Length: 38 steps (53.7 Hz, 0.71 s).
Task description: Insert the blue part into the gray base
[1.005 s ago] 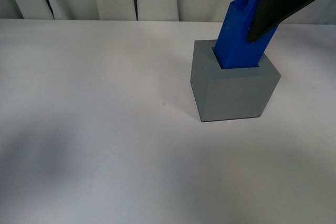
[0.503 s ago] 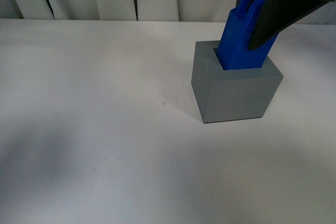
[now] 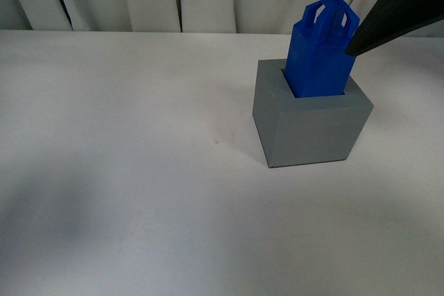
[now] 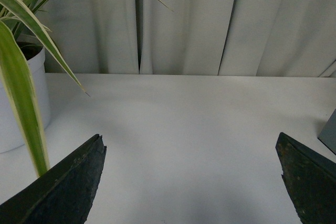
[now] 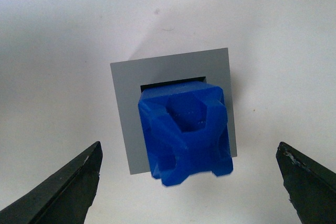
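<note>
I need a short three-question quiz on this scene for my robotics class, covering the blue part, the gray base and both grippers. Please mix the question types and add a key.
1. True or false: the right gripper is shut on the blue part.
2. Where is the blue part? A) lying flat beside the gray base; B) standing in the gray base's recess, its handle end sticking out above; C) held in the air by the left gripper.
3. In the left wrist view, what stands on the table near the left gripper?
Key: 1 false, its jaws are wide open and clear of the part. 2 B. 3 a plant in a white pot.
</note>
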### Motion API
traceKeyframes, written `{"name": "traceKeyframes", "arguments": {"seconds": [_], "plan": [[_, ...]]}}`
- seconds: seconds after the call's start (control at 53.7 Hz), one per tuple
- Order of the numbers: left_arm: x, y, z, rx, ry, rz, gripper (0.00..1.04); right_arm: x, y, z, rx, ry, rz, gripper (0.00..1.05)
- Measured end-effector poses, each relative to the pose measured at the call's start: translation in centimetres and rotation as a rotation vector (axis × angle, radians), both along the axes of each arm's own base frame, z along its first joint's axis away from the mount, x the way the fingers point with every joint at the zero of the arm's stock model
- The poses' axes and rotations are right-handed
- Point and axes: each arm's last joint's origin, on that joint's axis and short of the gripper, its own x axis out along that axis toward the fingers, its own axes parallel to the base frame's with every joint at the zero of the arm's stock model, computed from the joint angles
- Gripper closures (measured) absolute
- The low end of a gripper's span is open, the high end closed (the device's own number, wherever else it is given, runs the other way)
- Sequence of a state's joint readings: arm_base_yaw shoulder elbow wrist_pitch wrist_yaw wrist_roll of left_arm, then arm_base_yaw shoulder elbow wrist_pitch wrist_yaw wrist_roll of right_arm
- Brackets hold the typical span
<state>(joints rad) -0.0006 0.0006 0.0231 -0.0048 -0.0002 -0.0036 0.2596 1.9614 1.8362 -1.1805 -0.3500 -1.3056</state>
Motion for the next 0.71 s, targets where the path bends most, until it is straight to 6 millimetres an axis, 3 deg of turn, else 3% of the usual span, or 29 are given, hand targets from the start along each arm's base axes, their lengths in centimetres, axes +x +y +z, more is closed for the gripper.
{"name": "traceKeyframes", "arguments": {"seconds": [0.205,0.335,0.54,0.707], "plan": [[0.0,0.0,0.0,0.0,0.0,0.0,0.06,-2.9,-2.7,1.2,0.157,-0.1,-0.081,0.07],[0.0,0.0,0.0,0.0,0.0,0.0,0.06,-6.2,-5.2,1.0,0.315,-0.19,-0.169,0.07],[0.0,0.0,0.0,0.0,0.0,0.0,0.06,-11.0,-7.7,-0.8,0.475,-0.306,-0.333,0.07],[0.0,0.0,0.0,0.0,0.0,0.0,0.06,-14.9,-9.4,-3.9,0.625,-0.462,-0.604,0.07]]}}
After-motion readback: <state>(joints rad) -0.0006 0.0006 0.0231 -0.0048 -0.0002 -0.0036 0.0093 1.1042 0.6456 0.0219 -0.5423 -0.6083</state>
